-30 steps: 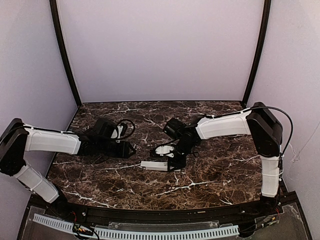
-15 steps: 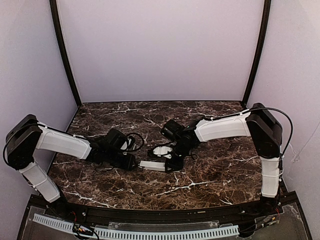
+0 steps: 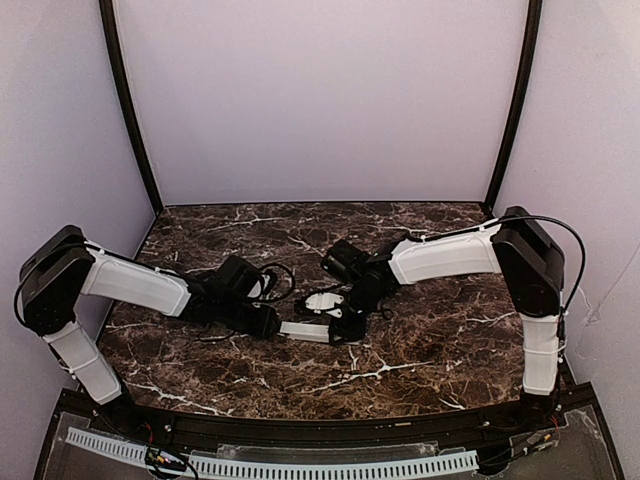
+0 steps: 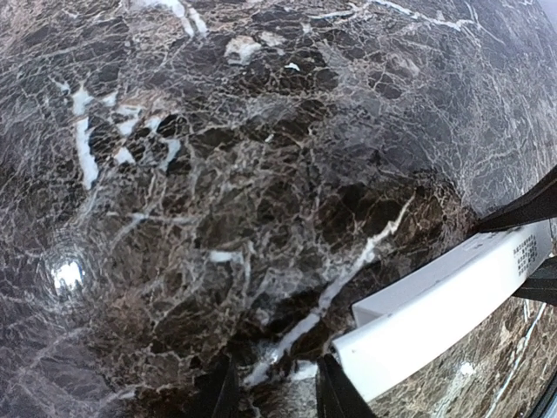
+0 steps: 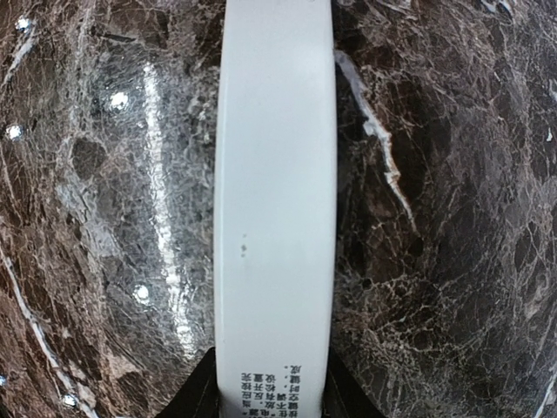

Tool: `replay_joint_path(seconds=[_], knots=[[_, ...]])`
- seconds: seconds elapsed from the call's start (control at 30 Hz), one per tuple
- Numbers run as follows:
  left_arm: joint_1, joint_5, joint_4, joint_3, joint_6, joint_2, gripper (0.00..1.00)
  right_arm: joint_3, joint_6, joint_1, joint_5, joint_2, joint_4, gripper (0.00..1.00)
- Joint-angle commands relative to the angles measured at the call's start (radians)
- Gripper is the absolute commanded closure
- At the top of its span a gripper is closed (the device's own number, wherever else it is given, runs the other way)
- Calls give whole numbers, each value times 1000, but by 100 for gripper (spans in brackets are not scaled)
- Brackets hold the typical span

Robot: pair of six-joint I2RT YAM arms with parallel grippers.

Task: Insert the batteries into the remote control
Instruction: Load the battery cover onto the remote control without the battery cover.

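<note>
The remote control (image 3: 305,331) is a slim white bar lying across the middle of the marble table, back side up with small printed text (image 5: 274,218). My right gripper (image 5: 271,392) is shut on its right end (image 3: 345,325), a dark finger pressed to each long side. My left gripper (image 3: 268,322) is low at the remote's left end. In the left wrist view, the left gripper (image 4: 277,396) is open with only marble in the gap. The remote's end (image 4: 435,313) lies just outside the right-hand finger (image 4: 338,394). The batteries are out of view.
A small white piece (image 3: 322,300) just behind the remote is part of the right gripper. Black cable loops (image 3: 275,280) over the left wrist. The dark marble table (image 3: 420,350) is closed in by lilac walls with black corner posts (image 3: 130,110).
My left arm has swung right and forward until its gripper reached the remote's left end, and its jaws have narrowed. The right gripper has kept its hold, shifting the remote slightly left.
</note>
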Motion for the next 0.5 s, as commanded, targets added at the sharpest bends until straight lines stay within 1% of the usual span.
replay_joint_path(seconds=[0.0, 0.17, 0.47], knots=[[-20, 19, -31, 13, 23, 19, 69, -22, 2, 16, -1, 46, -18, 66], [-25, 29, -1, 21, 25, 25, 69, -22, -1, 15, 2, 45, -20, 65], [-42, 42, -6, 37, 43, 35, 70, -16, -5, 14, 4, 50, -23, 65]])
